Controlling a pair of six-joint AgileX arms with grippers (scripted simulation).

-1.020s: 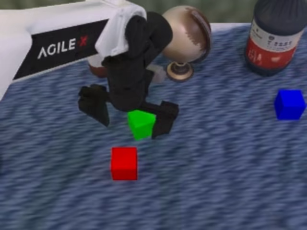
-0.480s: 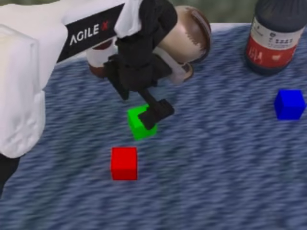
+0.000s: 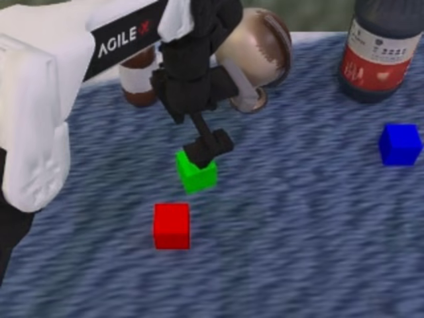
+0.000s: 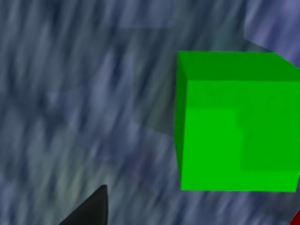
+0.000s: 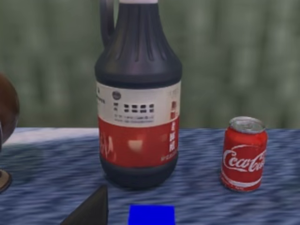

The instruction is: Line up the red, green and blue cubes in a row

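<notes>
The desk [image 3: 318, 252] is covered in a mottled blue-grey weave like rough carpet. On it, towards the left of centre, sits the green cube [image 3: 197, 173], plain and flat-faced, with the red cube [image 3: 171, 226] just in front of it and apart from it. The blue cube [image 3: 400, 144] lies well off at the right edge, near a dark, glossy bottle [image 3: 384, 50] with a red and white label.

The left claw [image 3: 207, 147], black and blocky on a white arm, hangs directly over the green cube's far edge; I cannot tell whether its fingers are apart or together.

The left wrist view shows the green cube resting bare on the weave. The right wrist view alone shows a red soda can [image 5: 243, 153] beside the bottle, with the blue cube in front.
</notes>
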